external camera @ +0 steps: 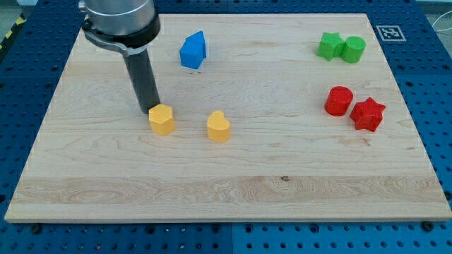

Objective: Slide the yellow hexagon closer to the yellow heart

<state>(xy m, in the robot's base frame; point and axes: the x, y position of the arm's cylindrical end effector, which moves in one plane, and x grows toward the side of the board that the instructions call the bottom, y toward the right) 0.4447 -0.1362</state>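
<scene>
The yellow hexagon sits left of the board's middle. The yellow heart lies a short way to its right, with a gap of about one block's width between them. My tip is at the hexagon's upper left edge, touching it or nearly so. The dark rod rises from there to the arm at the view's top left.
A blue block lies near the top, above the yellow blocks. A green star and green cylinder sit at the top right. A red cylinder and red star sit at the right. The wooden board rests on a blue perforated table.
</scene>
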